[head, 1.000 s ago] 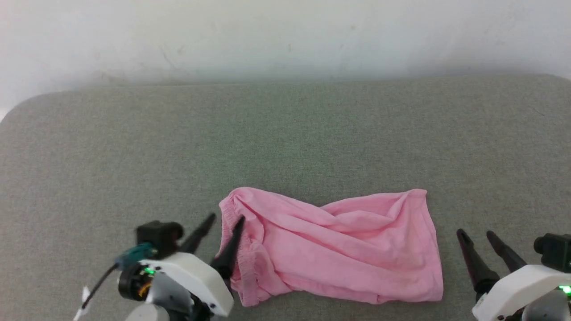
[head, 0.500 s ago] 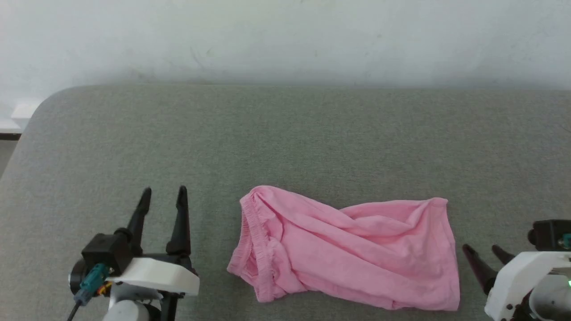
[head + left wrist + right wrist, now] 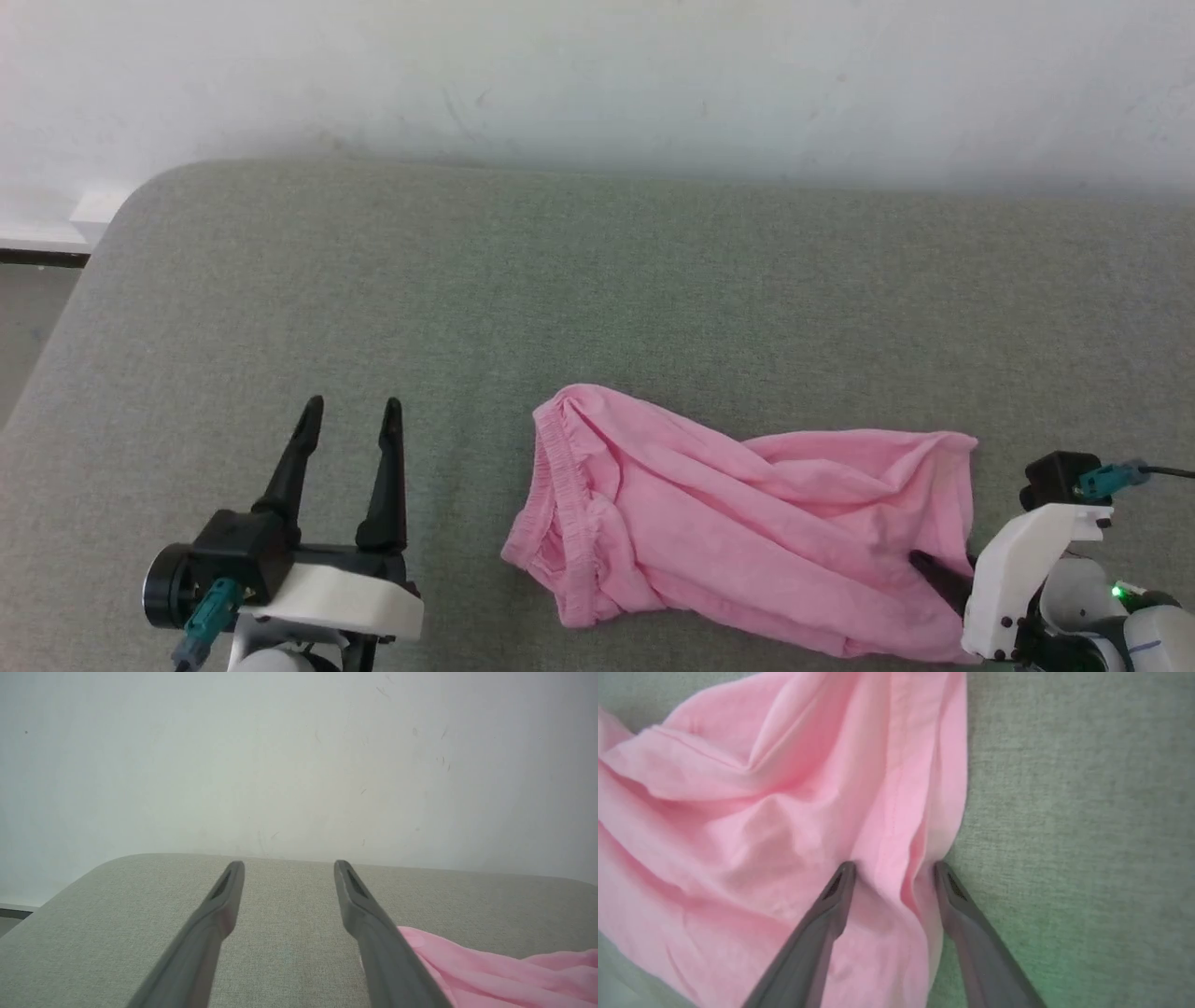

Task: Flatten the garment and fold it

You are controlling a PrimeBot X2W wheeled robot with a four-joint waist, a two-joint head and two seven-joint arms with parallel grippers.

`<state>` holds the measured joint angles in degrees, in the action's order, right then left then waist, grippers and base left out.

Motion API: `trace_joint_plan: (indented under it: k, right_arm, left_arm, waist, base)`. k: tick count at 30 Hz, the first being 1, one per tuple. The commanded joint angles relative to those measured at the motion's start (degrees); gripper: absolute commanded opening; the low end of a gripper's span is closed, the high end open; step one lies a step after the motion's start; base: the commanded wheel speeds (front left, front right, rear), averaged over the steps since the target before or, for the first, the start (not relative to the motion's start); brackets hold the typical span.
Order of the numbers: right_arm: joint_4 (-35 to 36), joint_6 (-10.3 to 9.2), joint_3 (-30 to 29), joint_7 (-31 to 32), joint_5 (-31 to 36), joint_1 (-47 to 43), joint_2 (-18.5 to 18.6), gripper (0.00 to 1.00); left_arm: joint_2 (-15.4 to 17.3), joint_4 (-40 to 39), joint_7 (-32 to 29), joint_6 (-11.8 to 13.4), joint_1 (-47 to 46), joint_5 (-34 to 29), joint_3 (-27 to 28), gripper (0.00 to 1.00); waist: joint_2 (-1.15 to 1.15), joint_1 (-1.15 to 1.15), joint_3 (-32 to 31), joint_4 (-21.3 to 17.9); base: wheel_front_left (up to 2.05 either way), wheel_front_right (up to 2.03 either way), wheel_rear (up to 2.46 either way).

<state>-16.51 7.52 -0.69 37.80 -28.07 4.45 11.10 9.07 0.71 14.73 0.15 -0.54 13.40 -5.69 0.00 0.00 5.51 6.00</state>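
- Garment (image 3: 747,523) lies crumpled at lower centre-right of the head view, on the grey cushion (image 3: 597,280).
- I judge I'm still flattening: right gripper (image 3: 894,865), fingers apart, straddles the hem ridge. Next I should close and pull outward.
- Left gripper (image 3: 353,405) is wide and empty at lower left.
- Right wrist view reveals that straddle, while the head view hides it behind the wrist.

Thin light-pink cloth garment (image 3: 747,523): wrinkled, not flat, lying lengthwise on grey-green fabric surface (image 3: 597,299), robot-side. Gathered elastic waistband (image 3: 553,504) at left end, hemmed edge right.
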Motion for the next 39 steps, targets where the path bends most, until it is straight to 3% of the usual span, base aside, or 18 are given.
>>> trace_joint_plan:
  k: [1, 2, 9, 19, 23, 26, 32, 39]
  right_arm:
    - [-2.85, -0.03, 2.38, 2.64, -1.23, -1.69, -1.35, 0.05]
    - [-2.94, -0.03, 2.76, 2.85, -1.82, -1.68, -1.21, 0.00]
    - [3.73, -0.03, 1.11, -4.73, -1.36, -0.58, 1.10, 0.00]
    - [8.96, -0.03, -15.39, -4.84, 1.69, -6.54, 2.81, 0.00]
    - [11.09, -0.03, -17.85, -3.72, 1.34, -6.83, 1.58, 0.00]
    - [14.69, -0.03, -14.73, -1.78, -0.47, -6.23, -0.18, 0.00]
    - [20.74, -0.03, -3.14, -0.48, -2.89, -4.54, -3.66, 0.00]
    - [15.33, -0.03, 10.09, -4.83, -7.07, -0.94, -7.66, 0.00]
  left_arm:
    - [-0.24, 0.02, 0.26, -0.70, 0.54, -0.87, 0.53, 1.00]
    - [-0.38, 0.12, 0.26, -1.00, 0.63, -1.42, 0.60, 1.00]
    - [-0.86, 1.39, 0.27, -2.33, 1.50, -3.65, 1.64, 1.00]
    - [-1.61, 2.40, 0.27, -3.36, 2.00, -5.25, 2.08, 1.00]
    - [-1.88, 2.78, 0.27, -3.76, 1.98, -5.47, 2.26, 1.00]
    - [-2.09, 2.99, 0.27, -4.03, 1.80, -5.69, 2.27, 1.00]
    - [-2.45, 3.41, 0.27, -4.51, 1.50, -5.98, 2.22, 1.00]
    - [-2.96, 4.04, 0.27, -5.13, 0.88, -6.10, 1.71, 1.00]
  waist:
    - [0.00, 0.00, -0.14, 0.09]
    - [0.00, 0.00, -0.21, 0.09]
    - [0.00, 0.00, -1.39, -1.18]
    - [0.00, 0.00, -2.26, -2.45]
    - [0.00, 0.00, -2.25, -2.88]
    - [0.00, 0.00, -2.30, -3.15]
    - [0.00, 0.00, -2.77, -3.08]
    - [0.00, 0.00, -3.09, -1.83]
  base:
    - [0.00, 0.00, 0.00]
    - [0.00, 0.00, 0.00]
    - [0.00, 0.00, 0.00]
    - [0.00, 0.00, 0.00]
    - [0.00, 0.00, 0.00]
    - [0.00, 0.00, 0.00]
    - [0.00, 0.00, 0.00]
    - [0.00, 0.00, 0.00]
